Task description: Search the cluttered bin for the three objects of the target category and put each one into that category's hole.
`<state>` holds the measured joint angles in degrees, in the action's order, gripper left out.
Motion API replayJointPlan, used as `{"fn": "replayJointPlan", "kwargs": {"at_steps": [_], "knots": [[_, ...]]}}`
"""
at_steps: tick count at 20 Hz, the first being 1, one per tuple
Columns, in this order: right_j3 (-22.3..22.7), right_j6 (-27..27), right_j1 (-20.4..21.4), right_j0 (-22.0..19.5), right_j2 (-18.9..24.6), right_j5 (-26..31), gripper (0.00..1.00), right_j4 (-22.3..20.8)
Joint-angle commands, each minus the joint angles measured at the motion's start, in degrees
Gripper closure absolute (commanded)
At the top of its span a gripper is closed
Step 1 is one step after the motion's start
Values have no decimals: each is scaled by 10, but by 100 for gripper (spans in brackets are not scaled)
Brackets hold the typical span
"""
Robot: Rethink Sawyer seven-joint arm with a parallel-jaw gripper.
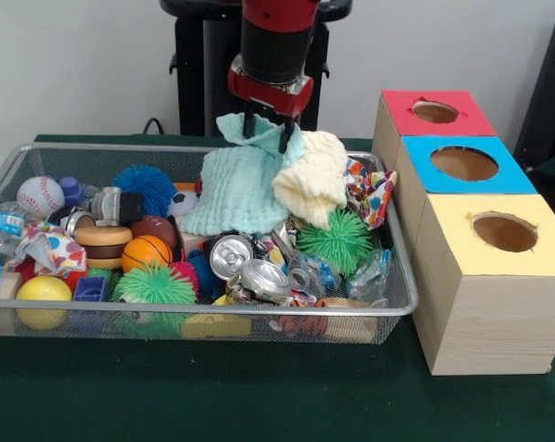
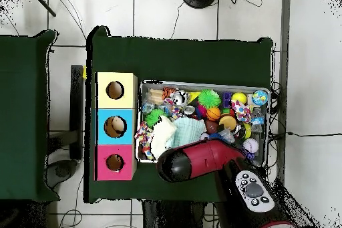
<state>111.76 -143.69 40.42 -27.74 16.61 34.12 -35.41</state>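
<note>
The silver wire-mesh bin point(image 1: 398, 311) is full of clutter: balls, cans, spiky toys and cloths. It also shows in the overhead view point(image 2: 270, 115). My gripper point(image 1: 266, 126) hangs over the bin's far side, open at a mint-green cloth point(image 1: 240, 189) that drapes down into the bin. A pale yellow cloth point(image 1: 312, 180) lies right beside it, and a patterned cloth point(image 1: 371, 191) sits at the bin's right end. Three wooden boxes stand to the right, with a red top point(image 1: 433, 112), a blue top point(image 1: 463, 164) and a yellow top point(image 1: 502, 230), each with a round hole.
In the bin lie crushed cans point(image 1: 231, 255), a green spiky ball point(image 1: 337, 241), a basketball point(image 1: 146, 252), a baseball point(image 1: 40, 194), a yellow ball point(image 1: 43, 289) and a second patterned cloth point(image 1: 49, 247). The green table point(image 1: 259, 396) extends in front.
</note>
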Motion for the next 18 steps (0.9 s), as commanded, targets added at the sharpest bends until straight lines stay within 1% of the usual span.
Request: {"fn": "replayJointPlan", "kwargs": {"at_steps": [1,3,4,7,11,12,15,18], "knots": [[-19,9,-32,15,-8,-51,0,-40],[-30,22,-36,15,-8,-43,0,-44],[-33,28,-37,14,-8,-37,100,-43],[-48,37,-36,22,-12,-20,100,-53],[-64,33,-28,33,-19,-12,100,-62],[-63,31,-24,36,-20,-12,100,-64],[-74,46,-9,36,-18,-12,100,-82],[-71,52,21,41,-27,-18,100,-112]]}}
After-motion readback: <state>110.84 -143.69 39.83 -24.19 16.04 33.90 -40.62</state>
